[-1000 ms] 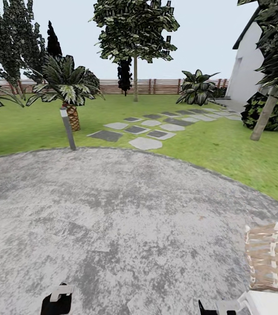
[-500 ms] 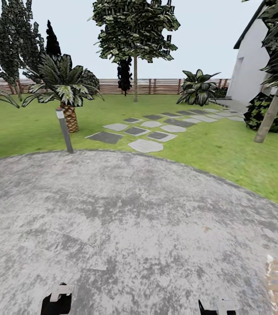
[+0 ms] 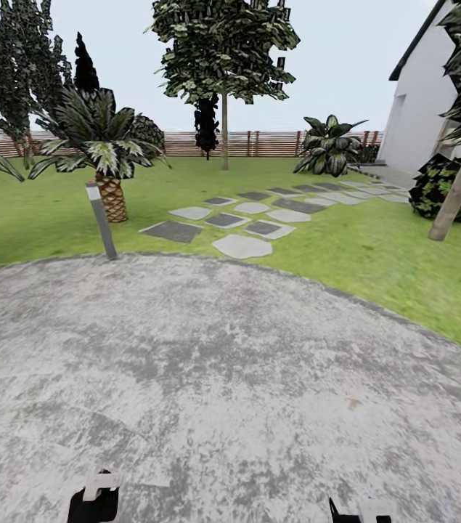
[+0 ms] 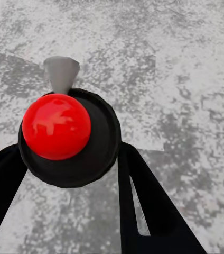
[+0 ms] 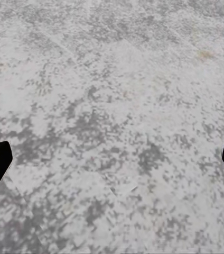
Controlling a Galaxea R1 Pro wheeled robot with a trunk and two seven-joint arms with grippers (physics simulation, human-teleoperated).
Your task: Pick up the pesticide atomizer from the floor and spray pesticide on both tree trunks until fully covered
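My left gripper (image 4: 70,159) is shut on the pesticide atomizer (image 4: 56,127), a black round body with a red ball top and a grey nozzle, held over the mottled grey floor (image 3: 215,378). The left gripper (image 3: 96,501) sits low at the head view's bottom edge. My right gripper (image 5: 112,159) stands open above bare paving, and the right gripper (image 3: 361,512) shows at the bottom edge too. One tree trunk (image 3: 224,131) rises far across the lawn near the fence. A second, leaning tree trunk (image 3: 454,196) stands at the right.
A short grey post (image 3: 102,221) stands at the paving's curved edge, with a scaly palm (image 3: 110,192) behind it. Grey stepping stones (image 3: 241,245) cross the lawn toward a white house (image 3: 422,109). A dark shrub (image 3: 441,189) flanks the leaning trunk.
The whole head view has shifted as the robot moves. The wicker piece at the lower right and the white frame at the left have slid out of view. Both grippers keep their places.
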